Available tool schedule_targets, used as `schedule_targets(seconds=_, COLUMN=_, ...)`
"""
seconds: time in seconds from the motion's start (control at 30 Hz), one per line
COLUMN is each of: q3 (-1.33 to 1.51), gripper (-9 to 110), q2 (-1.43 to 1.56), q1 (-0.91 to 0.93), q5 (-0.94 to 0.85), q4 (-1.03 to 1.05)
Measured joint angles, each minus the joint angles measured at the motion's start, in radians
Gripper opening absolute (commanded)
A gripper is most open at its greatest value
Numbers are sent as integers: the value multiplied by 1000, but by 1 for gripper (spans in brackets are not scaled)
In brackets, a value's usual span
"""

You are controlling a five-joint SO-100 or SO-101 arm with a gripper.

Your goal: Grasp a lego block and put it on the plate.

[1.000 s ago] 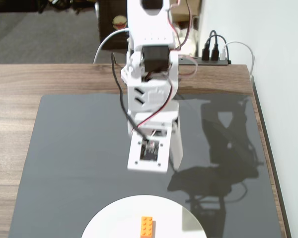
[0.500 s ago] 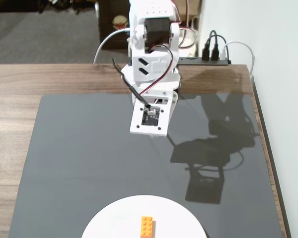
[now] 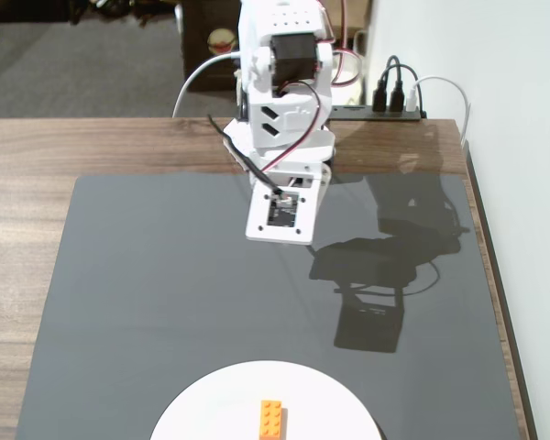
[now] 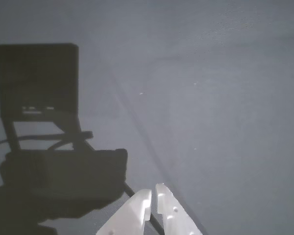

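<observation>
The orange lego block (image 3: 271, 420) lies on the white plate (image 3: 202, 408) at the bottom edge of the fixed view. The white arm stands at the back of the table, folded up, with its gripper (image 3: 280, 220) held above the dark mat, far from the plate. In the wrist view the gripper (image 4: 153, 192) enters from the bottom edge, its two white fingers nearly touching, with nothing between them. The wrist view shows only bare mat and the arm's shadow; block and plate are out of that view.
A dark grey mat (image 3: 147, 293) covers most of the wooden table (image 3: 37, 147). A power strip with plugs (image 3: 394, 103) sits at the back right by the white wall. The table's right edge runs along the wall.
</observation>
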Motion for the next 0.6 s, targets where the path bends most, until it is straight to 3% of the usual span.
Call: schedule_targets(seconds=0.6, q3=57, gripper=1, q2=-84, q1=-106, q5=-26, q4=-147)
